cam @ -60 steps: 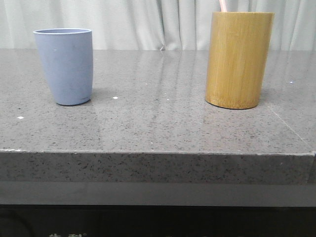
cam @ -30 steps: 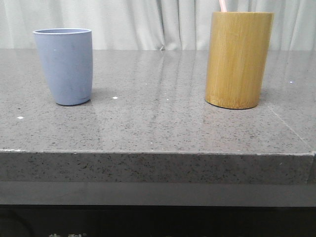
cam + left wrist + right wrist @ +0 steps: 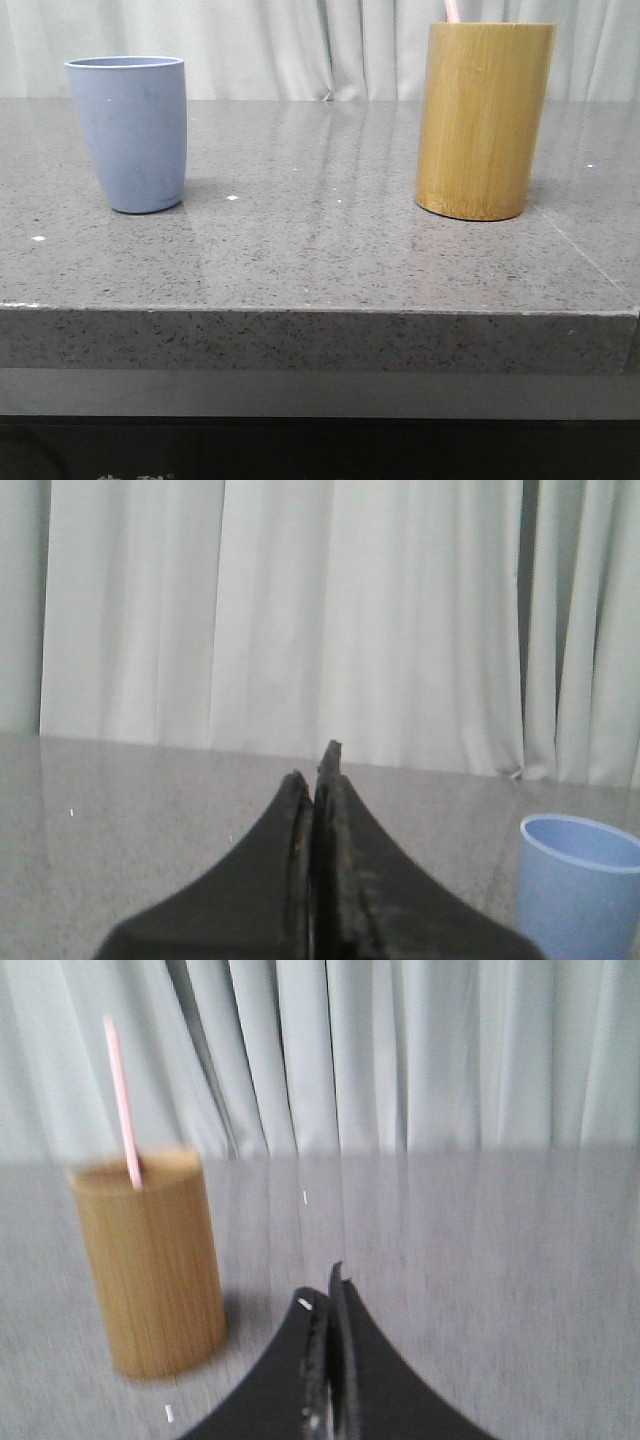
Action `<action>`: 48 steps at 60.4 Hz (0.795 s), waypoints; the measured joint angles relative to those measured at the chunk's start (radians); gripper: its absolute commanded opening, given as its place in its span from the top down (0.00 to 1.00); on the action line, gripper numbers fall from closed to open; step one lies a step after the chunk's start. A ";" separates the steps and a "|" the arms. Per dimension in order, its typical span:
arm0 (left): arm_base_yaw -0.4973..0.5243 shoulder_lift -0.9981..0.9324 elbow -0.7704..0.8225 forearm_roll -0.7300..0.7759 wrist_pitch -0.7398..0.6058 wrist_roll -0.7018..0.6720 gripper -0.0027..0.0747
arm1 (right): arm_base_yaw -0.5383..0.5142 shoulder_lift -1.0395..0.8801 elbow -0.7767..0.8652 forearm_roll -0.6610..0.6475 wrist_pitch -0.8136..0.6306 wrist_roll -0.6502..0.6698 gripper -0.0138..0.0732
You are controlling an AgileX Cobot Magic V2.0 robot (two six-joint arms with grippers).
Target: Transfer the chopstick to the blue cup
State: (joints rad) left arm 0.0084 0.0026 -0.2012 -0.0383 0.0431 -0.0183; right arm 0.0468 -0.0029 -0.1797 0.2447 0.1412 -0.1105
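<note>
Chopstick [image 3: 122, 1100] stood upright in bamboo holder [image 3: 484, 120], right side of desk [image 3: 320, 260]; blue cup [image 3: 128, 133] well apart, left. Likely trouble: thin stick slipping from a pinch, or holder tipped by a bump during approach. Left end effector [image 3: 318, 780] closed, empty. Right end effector [image 3: 328, 1295] closed, empty, near holder.

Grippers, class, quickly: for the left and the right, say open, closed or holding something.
Left gripper: closed, holding nothing.
Right gripper: closed, holding nothing; the chopstick stands in the bamboo holder.
</note>
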 measured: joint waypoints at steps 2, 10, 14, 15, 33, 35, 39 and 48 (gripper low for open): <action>0.000 0.022 -0.049 0.015 0.039 0.000 0.99 | 0.000 0.022 -0.050 0.000 0.014 0.000 0.97; 0.000 0.176 -0.240 0.087 0.173 0.000 0.99 | 0.000 0.179 -0.223 0.000 0.081 0.000 0.97; 0.000 0.272 -0.301 0.102 0.202 0.000 0.99 | 0.000 0.274 -0.308 0.000 0.121 0.000 0.97; 0.000 0.291 -0.310 0.102 0.206 0.000 0.99 | 0.000 0.293 -0.324 0.000 0.130 0.000 0.97; 0.000 0.510 -0.364 0.102 0.190 0.000 0.99 | 0.000 0.554 -0.492 -0.053 0.252 0.000 0.97; 0.000 0.512 -0.364 0.102 0.186 0.000 0.99 | 0.000 0.557 -0.492 -0.055 0.256 0.000 0.95; 0.000 0.512 -0.364 0.100 0.183 0.000 0.94 | 0.000 0.559 -0.492 -0.055 0.259 0.000 0.88; 0.000 0.513 -0.364 0.100 0.180 0.000 0.54 | 0.000 0.559 -0.495 -0.056 0.280 0.000 0.54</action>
State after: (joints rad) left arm 0.0084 0.5154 -0.5654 0.0620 0.2235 -0.0183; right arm 0.0468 0.5557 -0.6744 0.1892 0.4216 -0.1105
